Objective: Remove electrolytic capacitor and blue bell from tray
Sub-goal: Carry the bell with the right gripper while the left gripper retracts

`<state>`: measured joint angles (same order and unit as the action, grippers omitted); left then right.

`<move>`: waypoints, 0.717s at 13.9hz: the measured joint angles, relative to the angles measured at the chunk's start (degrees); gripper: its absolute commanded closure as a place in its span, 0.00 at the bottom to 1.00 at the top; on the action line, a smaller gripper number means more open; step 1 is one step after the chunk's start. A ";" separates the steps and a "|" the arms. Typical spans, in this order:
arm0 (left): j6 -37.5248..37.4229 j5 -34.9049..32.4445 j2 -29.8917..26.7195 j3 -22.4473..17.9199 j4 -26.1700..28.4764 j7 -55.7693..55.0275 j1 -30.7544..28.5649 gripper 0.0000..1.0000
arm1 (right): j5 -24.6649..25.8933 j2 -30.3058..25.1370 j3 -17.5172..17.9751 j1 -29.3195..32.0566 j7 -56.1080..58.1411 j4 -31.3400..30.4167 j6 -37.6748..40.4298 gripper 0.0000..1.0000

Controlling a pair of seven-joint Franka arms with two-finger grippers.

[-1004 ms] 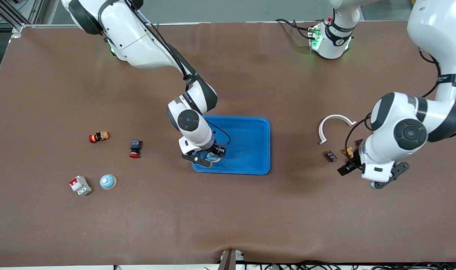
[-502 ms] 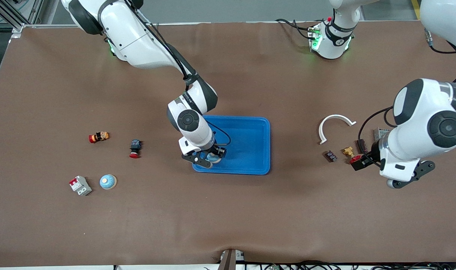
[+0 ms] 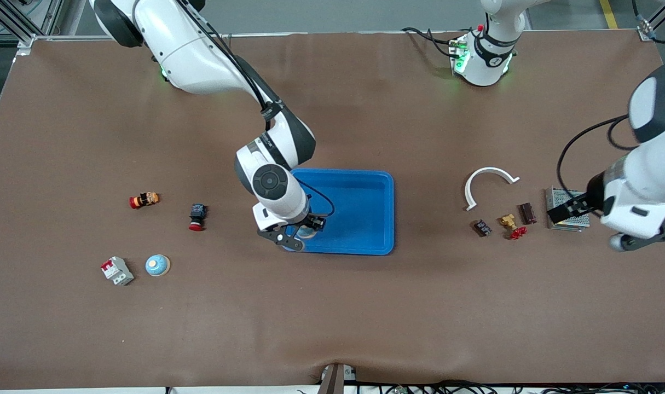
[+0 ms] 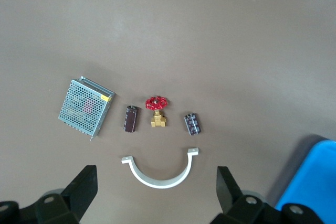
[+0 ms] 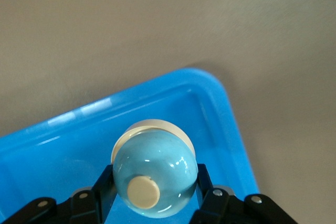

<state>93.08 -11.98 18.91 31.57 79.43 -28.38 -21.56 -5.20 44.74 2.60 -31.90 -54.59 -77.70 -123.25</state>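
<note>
A light-blue bell (image 5: 155,174) with a cream button is clamped between the fingers of my right gripper (image 5: 155,184), which is shut on it. The right gripper (image 3: 304,230) hangs over the blue tray's (image 3: 388,219) corner nearest the front camera, at the right arm's end. Two small dark parts (image 4: 130,118) (image 4: 192,124) lie on the table; either could be the capacitor. My left gripper (image 4: 156,195) is open and empty, high over the white half-ring clamp (image 4: 160,174). In the front view the left gripper (image 3: 567,209) is over a metal mesh box (image 3: 576,221).
A red-handled brass valve (image 3: 514,227) lies between the two dark parts (image 3: 526,213) (image 3: 480,227). Toward the right arm's end lie a second blue bell (image 3: 157,265), a white breaker (image 3: 117,271), a red push button (image 3: 197,216) and an orange part (image 3: 144,200).
My left arm has swung away from the small parts toward its own end of the table, still open and empty. The right gripper with the bell shifted slightly at the tray corner.
</note>
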 measured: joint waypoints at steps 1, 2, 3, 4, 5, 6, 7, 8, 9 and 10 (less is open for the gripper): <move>-0.13 1.13 -1.36 -0.48 0.00 2.71 -0.73 0.00 | 0.02 -0.22 -0.01 0.89 0.98 1.19 2.24 0.50; -0.66 1.84 -2.79 -1.74 0.00 5.22 -0.58 0.00 | 0.04 -0.46 -0.03 1.76 2.69 2.18 4.48 0.50; -1.83 2.67 -4.29 -3.73 0.01 7.38 0.51 0.00 | 0.08 -0.77 -0.06 2.62 4.73 2.86 6.42 0.50; -3.40 3.66 -5.88 -6.87 0.01 9.46 2.84 0.00 | 0.12 -1.14 -0.09 3.61 7.12 3.35 7.78 0.50; -5.24 4.82 -7.51 -10.70 0.06 11.51 6.10 0.00 | 0.12 -1.60 -0.12 4.69 9.68 3.69 8.37 0.50; -7.14 6.01 -9.21 -14.57 0.32 13.11 9.64 0.00 | 0.13 -2.28 -0.15 5.85 12.39 3.80 8.67 0.50; -8.28 7.67 -10.98 -17.82 0.96 14.07 12.60 0.00 | 0.21 -2.93 -0.17 7.01 15.36 3.86 9.02 0.50; -8.81 9.27 -12.78 -20.66 2.10 14.92 14.93 0.00 | 0.34 -3.60 -0.23 8.14 18.86 3.88 9.48 0.50; -8.92 10.20 -14.41 -23.43 3.45 15.74 17.04 0.00 | 0.49 -4.18 -0.35 9.26 22.67 3.88 10.29 0.50; -8.92 10.63 -15.71 -25.97 4.65 16.67 18.95 0.00 | 0.59 -4.57 -0.52 10.47 26.68 3.89 11.19 0.50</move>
<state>84.16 -1.35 3.20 5.61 84.07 -11.71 -2.61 -4.60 40.17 2.08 -21.43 -27.91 -73.81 -112.05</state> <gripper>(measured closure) 0.000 0.352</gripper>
